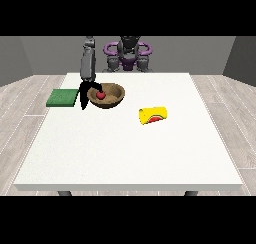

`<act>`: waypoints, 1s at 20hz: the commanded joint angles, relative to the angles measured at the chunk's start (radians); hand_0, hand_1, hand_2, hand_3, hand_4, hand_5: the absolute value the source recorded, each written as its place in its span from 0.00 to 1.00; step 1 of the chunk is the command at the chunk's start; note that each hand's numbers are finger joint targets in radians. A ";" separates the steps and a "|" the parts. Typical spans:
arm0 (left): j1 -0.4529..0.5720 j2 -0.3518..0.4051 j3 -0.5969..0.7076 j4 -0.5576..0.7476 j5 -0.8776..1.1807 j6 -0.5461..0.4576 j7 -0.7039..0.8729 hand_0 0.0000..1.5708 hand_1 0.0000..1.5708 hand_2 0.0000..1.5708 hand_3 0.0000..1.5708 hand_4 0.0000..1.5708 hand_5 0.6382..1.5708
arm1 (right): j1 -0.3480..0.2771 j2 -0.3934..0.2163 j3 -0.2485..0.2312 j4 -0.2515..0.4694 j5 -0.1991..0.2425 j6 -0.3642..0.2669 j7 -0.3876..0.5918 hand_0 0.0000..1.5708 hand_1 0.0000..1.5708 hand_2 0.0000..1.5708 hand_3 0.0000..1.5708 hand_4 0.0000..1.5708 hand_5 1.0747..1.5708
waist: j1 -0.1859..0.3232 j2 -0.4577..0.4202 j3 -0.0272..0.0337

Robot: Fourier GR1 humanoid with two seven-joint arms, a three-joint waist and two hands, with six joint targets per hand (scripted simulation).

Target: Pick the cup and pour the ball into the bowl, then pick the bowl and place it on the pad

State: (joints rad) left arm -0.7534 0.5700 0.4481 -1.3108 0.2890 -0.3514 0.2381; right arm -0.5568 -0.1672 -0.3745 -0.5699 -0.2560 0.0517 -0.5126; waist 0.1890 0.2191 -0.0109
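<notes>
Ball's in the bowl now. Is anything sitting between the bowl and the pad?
Nothing on the table does. The bowl and the green pad are separated only by bare table and the hand at the view's left, which hangs at the bowl's rim on that side.

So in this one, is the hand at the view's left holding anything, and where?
It is at the near-left rim of the brown wooden bowl, with the red ball inside, but whether the hand holds that rim cannot be told.
</notes>
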 commanded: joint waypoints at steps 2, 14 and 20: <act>-0.008 0.077 0.051 0.046 0.055 -0.052 -0.004 0.00 0.00 0.00 0.00 0.65 0.97 | -0.047 0.026 -0.004 0.037 -0.006 -0.062 0.012 0.00 0.00 0.00 0.00 0.32 0.97 | -0.004 0.045 0.0113; -0.011 0.064 0.059 0.021 0.089 -0.049 0.011 0.00 0.00 0.00 0.00 0.73 0.95 | 0.118 -0.121 0.042 0.050 0.118 -0.272 0.129 1.00 1.00 1.00 0.87 0.61 0.93 | 0.034 0.050 0.0079; 0.037 0.082 0.077 0.135 0.058 -0.054 -0.011 0.00 0.00 0.00 0.00 0.76 0.95 | 0.056 -0.232 0.117 -0.039 0.161 -0.308 0.396 1.00 1.00 1.00 0.71 0.65 0.95 | -0.041 -0.064 0.0047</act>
State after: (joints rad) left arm -0.7360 0.6396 0.5114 -1.2364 0.3571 -0.4041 0.2349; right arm -0.4888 -0.2780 -0.2964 -0.6292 -0.1605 -0.2091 -0.3133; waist 0.2020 0.1902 -0.0111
